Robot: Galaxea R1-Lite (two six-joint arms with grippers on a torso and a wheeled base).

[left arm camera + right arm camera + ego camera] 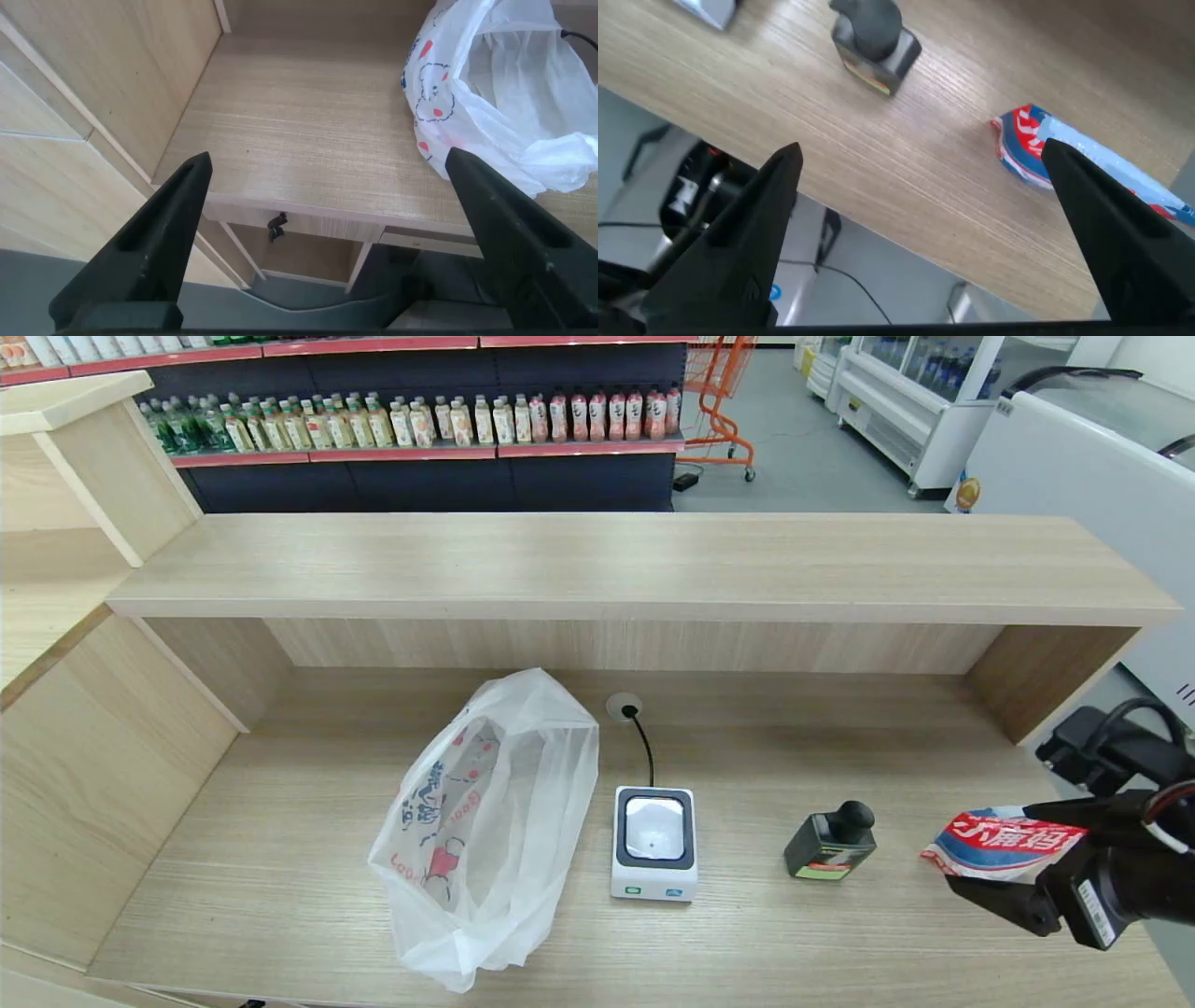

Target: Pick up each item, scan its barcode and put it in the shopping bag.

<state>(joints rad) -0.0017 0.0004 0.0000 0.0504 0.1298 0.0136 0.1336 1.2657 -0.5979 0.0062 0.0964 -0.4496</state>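
The left hand point(329, 161) hangs empty, fingers spread wide, above the bench's point(280, 896) near edge toward the left corner, with the bag point(495, 84) just beyond it. At the near right corner the right hand point(920, 154) is spread wide too. The packet point(999, 845) lies on the bench, partly hidden behind one of its fingers; I cannot tell whether that finger touches it. The packet looks like thin glossy film round a soft filling: light, crinkly, probably slippery and easy to crush. I would close across its flat middle with a mild squeeze, not at a sealed end, which may slide out. Past it toward the middle stands the bottle point(831, 845), dark and squat with a round black cap. It looks stiff and the heavier of the two, best taken across its flat-sided body, not the cap. The scanner point(653, 840) sits mid-bench, window up, its cable point(644, 747) running to a hole near the back. The bag, left of the scanner, is limp thin plastic with its mouth gaping, and it would likely give under a push, so things want dropping in from above
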